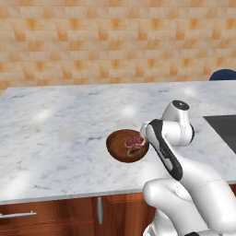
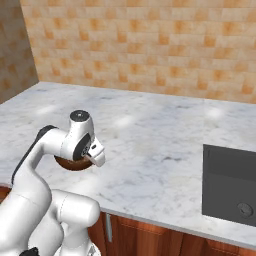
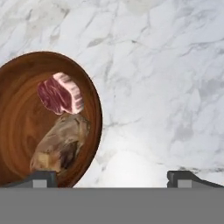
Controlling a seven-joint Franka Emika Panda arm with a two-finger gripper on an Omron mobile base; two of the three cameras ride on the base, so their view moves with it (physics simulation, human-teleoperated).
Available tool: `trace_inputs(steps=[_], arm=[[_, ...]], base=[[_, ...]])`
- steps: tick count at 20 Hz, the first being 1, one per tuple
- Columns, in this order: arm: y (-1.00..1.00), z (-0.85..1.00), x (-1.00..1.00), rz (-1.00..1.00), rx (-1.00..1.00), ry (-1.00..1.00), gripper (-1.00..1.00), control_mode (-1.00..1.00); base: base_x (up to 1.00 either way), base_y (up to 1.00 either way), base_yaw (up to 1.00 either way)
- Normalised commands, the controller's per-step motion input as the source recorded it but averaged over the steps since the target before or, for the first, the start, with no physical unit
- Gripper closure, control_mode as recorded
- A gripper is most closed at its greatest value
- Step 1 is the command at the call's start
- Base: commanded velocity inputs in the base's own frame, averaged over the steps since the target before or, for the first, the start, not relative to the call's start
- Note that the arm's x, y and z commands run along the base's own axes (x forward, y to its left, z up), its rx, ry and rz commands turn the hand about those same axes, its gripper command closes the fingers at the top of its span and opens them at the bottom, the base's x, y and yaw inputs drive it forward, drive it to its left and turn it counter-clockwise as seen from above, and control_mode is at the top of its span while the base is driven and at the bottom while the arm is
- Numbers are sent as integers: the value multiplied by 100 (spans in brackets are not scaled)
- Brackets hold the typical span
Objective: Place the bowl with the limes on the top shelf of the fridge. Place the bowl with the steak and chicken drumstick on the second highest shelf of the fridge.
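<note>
A reddish-brown wooden bowl (image 1: pixel 120 146) (image 2: pixel 72 163) (image 3: pixel 17 131) sits on the white marble counter (image 1: pixel 55 133), near its front edge. In it lie the pinkish-red steak (image 3: pixel 60 93) (image 1: pixel 135 140) and, beside that, the brownish-tan chicken drumstick (image 3: pixel 59 144). My gripper (image 3: pixel 112 177) hangs open just above the bowl's rim, one fingertip (image 3: pixel 41 177) over the bowl's inside and the other over bare marble. The hand (image 2: pixel 95 152) hides most of the bowl in the right base view. The bowl with the limes and the fridge are out of view.
A dark sink (image 2: pixel 230 185) (image 1: pixel 223 129) is set into the counter to the right. A dark blue rounded object (image 1: pixel 223 74) peeks over the counter's far edge. An orange tiled wall (image 1: pixel 115 41) stands behind. Brown cabinets (image 1: pixel 55 216) lie below the front edge.
</note>
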Motion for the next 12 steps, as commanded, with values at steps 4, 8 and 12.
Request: trace_inputs(steps=[4,8,12], arm=[[0,-50,46,3,0,9,-100,-100],[0,-36,58,1,0,8,-100,-100],[0,-15,62,0,0,8,-100,-100]], base=[[0,0,0],[0,0,0],[0,0,0]])
